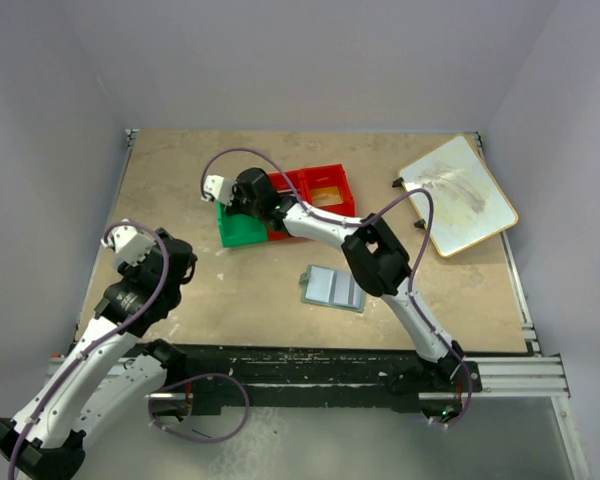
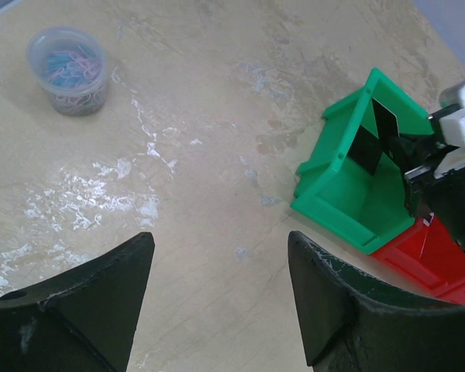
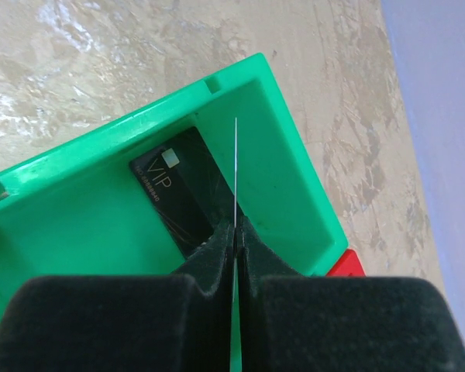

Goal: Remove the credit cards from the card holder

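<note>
The card holder [image 1: 332, 289] lies open on the table, pale blue-grey inside facing up, right of centre. My right gripper [image 3: 235, 225] hangs over the green bin [image 3: 85, 209], shut on a thin credit card [image 3: 235, 170] seen edge-on and standing upright between the pads. A black credit card [image 3: 174, 194] marked VIP leans inside that bin. From above, the right gripper [image 1: 242, 200] sits at the bin's [image 1: 242, 232] far edge. My left gripper [image 2: 221, 240] stands open over bare table to the left, with nothing between its fingers.
A red bin [image 1: 325, 188] stands against the green one on its right. A large cream board [image 1: 458, 195] lies at the back right corner. A small clear cup of coloured paper clips [image 2: 68, 70] stands on the table in the left wrist view.
</note>
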Controlling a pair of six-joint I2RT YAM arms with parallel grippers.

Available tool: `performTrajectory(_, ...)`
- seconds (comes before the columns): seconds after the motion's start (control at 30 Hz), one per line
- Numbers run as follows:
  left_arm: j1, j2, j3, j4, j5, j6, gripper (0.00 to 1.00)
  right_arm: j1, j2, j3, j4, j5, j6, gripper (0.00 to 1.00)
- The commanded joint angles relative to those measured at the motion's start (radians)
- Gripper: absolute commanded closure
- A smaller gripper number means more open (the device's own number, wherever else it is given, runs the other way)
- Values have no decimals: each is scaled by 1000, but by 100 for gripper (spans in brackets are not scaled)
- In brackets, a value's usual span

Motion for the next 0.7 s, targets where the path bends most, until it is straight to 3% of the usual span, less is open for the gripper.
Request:
performTrajectory(0.0, 5, -15, 51, -18, -40, 39, 32, 15, 23, 64, 29, 74, -113, 100)
performTrajectory(0.27, 3, -28, 40, 3, -15, 54, 32, 24, 75, 92, 26, 124, -195, 99)
performTrajectory(0.43, 2, -32, 41, 3, -12, 58, 32, 24, 78, 84, 36, 123, -196, 85)
performTrajectory(0.67, 3, -35, 36, 11, -5, 62, 32, 25, 75, 84, 37, 96, -185, 81)
